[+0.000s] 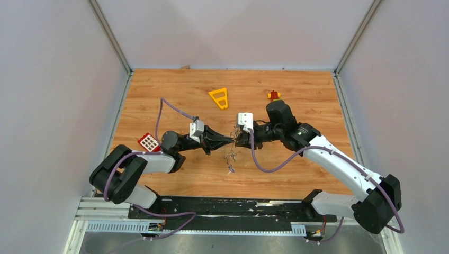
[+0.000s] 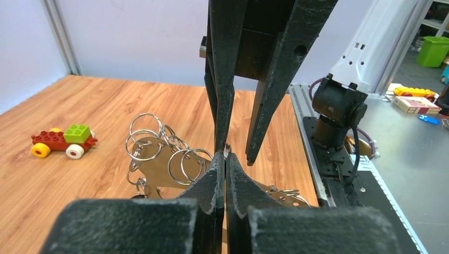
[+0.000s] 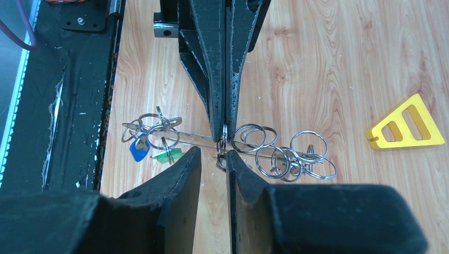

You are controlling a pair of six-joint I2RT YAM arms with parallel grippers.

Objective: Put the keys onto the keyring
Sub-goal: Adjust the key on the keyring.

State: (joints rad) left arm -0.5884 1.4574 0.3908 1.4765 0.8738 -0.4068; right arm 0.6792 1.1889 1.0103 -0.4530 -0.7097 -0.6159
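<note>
Right jaws are standing slightly apart, gripping nothing, straddling the thin bar of the keyring [image 3: 196, 137], where left jaws are pinching fully shut on it, with blue- and green-tagged keys [image 3: 140, 148] bunching at its end nearer the black base rail [image 3: 58, 106] and loose split rings [image 3: 296, 156] crowding the other, over the desk [image 3: 328, 63].

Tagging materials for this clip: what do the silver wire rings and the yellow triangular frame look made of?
The silver wire rings look like polished metal: thin, bright, sharply glinting. The yellow triangular frame is probably matte plastic: flat even colour, rounded edges, no shine.
</note>
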